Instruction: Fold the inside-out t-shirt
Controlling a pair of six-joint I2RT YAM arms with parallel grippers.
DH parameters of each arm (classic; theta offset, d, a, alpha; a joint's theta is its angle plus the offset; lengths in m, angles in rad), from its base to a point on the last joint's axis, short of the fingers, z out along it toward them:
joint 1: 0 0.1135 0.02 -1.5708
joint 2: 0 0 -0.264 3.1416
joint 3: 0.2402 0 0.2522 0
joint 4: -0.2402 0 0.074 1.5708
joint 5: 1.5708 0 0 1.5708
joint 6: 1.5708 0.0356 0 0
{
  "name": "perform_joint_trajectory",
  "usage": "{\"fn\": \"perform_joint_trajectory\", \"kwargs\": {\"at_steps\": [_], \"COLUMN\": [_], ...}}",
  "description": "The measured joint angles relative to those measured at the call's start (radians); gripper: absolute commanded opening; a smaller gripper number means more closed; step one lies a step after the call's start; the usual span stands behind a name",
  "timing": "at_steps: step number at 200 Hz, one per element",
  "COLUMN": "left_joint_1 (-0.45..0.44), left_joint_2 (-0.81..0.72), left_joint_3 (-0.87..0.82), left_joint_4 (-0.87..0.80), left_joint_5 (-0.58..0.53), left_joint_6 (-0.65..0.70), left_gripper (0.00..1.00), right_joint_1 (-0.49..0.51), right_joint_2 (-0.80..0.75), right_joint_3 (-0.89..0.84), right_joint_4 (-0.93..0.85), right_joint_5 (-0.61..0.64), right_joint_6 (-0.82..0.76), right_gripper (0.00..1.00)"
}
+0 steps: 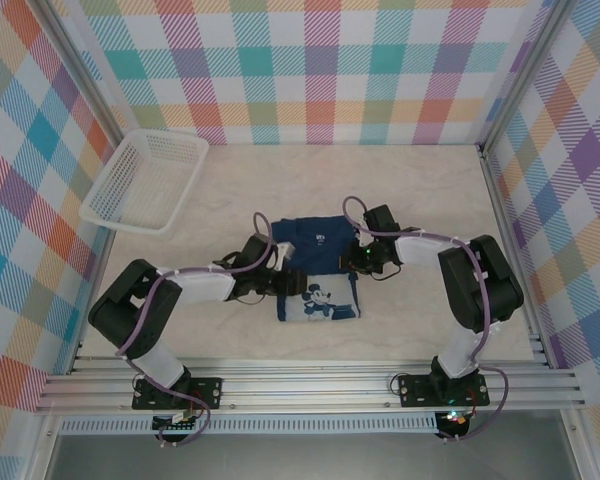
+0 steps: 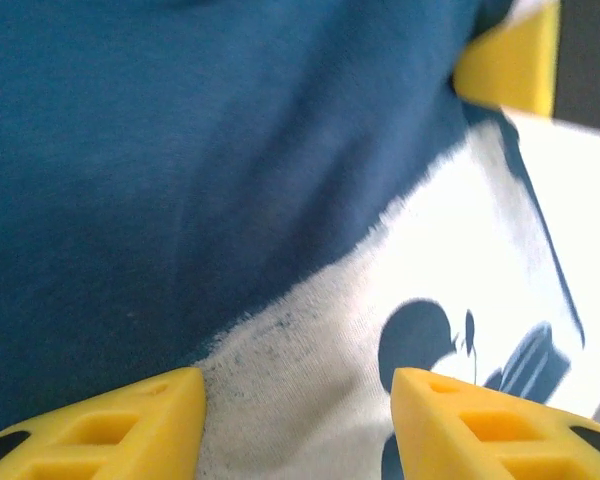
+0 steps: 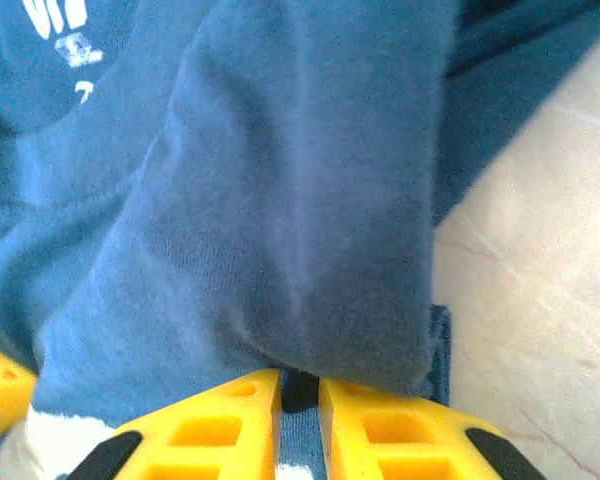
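The inside-out t-shirt point(image 1: 318, 262) lies partly folded at the table's middle. Its dark navy part point(image 1: 315, 238) is toward the back, and a pale cartoon print point(image 1: 320, 302) faces up at the front. My left gripper point(image 1: 280, 276) is at the shirt's left edge. In the left wrist view it point(image 2: 298, 400) stands open, yellow fingers point(image 2: 130, 430) apart, with the pale print point(image 2: 310, 340) flat between them. My right gripper point(image 1: 362, 262) is at the shirt's right edge. In the right wrist view it point(image 3: 300, 390) is shut on a fold of navy cloth point(image 3: 280, 220).
A white mesh basket point(image 1: 145, 180) stands at the back left. Plaid walls point(image 1: 320, 70) close in the pale table point(image 1: 450, 190) on three sides, and aluminium rails point(image 1: 310, 385) run along the near edge. A yellow finger of the right gripper point(image 2: 510, 60) shows in the left wrist view.
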Motion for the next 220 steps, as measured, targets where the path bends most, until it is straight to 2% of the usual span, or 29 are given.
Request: {"fn": "perform_joint_trajectory", "kwargs": {"at_steps": [24, 44, 56, 66, 85, 121, 161, 191, 220], "left_joint_1": [-0.063, -0.058, -0.023, 0.021, 0.115, 0.228, 0.249, 0.248, 0.245], "left_joint_2": [-0.056, -0.110, -0.126, -0.127, -0.115, 0.060, 0.235, 0.280, 0.295], "left_joint_3": [-0.021, -0.003, 0.030, 0.068, 0.134, 0.296, 0.426, 0.444, 0.447], "left_joint_4": [-0.062, -0.159, -0.200, -0.218, -0.219, -0.221, -0.259, -0.256, -0.251], "left_joint_5": [-0.022, -0.099, -0.134, -0.156, -0.185, -0.191, -0.158, -0.106, -0.079], "left_joint_6": [0.000, 0.016, 0.027, 0.036, 0.041, 0.049, 0.076, 0.092, 0.099], "left_gripper": [0.56, 0.56, 0.57, 0.61, 0.68, 0.73, 0.75, 0.75, 0.71], "right_joint_1": [-0.001, -0.001, -0.004, -0.008, -0.027, -0.062, -0.059, -0.038, -0.011], "right_joint_2": [-0.072, -0.138, -0.148, -0.136, -0.064, 0.128, 0.269, 0.295, 0.296], "right_joint_3": [-0.039, -0.028, 0.018, 0.080, 0.216, 0.411, 0.485, 0.485, 0.485], "right_joint_4": [-0.061, -0.102, -0.124, -0.136, -0.143, -0.159, -0.205, -0.224, -0.224], "right_joint_5": [0.008, 0.039, 0.058, 0.077, 0.101, 0.123, 0.111, 0.089, 0.071], "right_joint_6": [-0.016, -0.047, -0.068, -0.088, -0.123, -0.172, -0.216, -0.228, -0.230], "right_gripper": [0.29, 0.41, 0.48, 0.53, 0.57, 0.67, 0.69, 0.67, 0.62]}}
